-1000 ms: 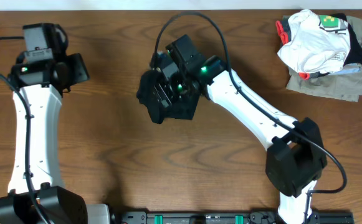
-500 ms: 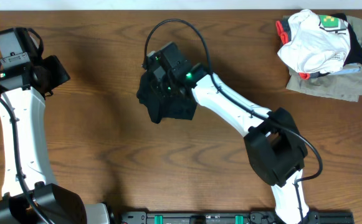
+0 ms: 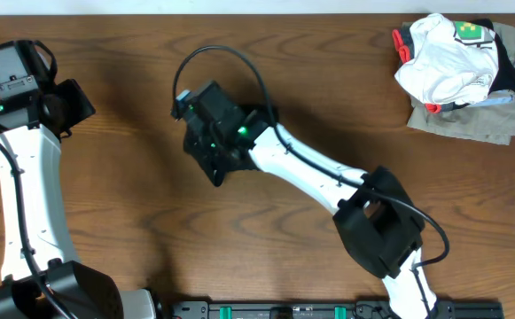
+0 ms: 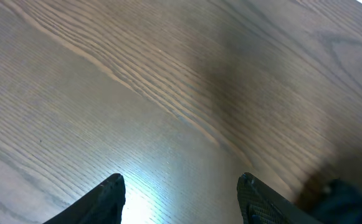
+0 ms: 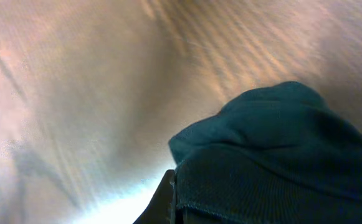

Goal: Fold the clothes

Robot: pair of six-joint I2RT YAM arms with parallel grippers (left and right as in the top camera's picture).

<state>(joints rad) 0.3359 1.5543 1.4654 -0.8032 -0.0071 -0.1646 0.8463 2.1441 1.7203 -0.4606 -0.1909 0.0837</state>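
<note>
The clothes (image 5: 274,155), a plain dark soft garment, are bunched up in my right gripper (image 5: 176,208), which is shut on a fold of the fabric just above the wooden table. From overhead the right gripper (image 3: 206,149) is left of the table's centre, and the arm hides most of the clothes (image 3: 216,171). My left gripper (image 3: 65,103) hovers near the far left edge, well apart from the garment. In the left wrist view the left gripper (image 4: 181,194) is open over bare wood, with nothing between its fingers (image 4: 111,194).
A pile sits at the far right corner: a white garment (image 3: 443,62) with a green patch and red trim lies on a khaki-grey garment (image 3: 470,120). The right arm (image 3: 328,173) stretches diagonally across the table's middle. A black rail (image 3: 284,310) runs along the front edge.
The right gripper has shut on the black garment and carried it leftward. The left arm swung left early on, then held still with its jaws unchanged.
</note>
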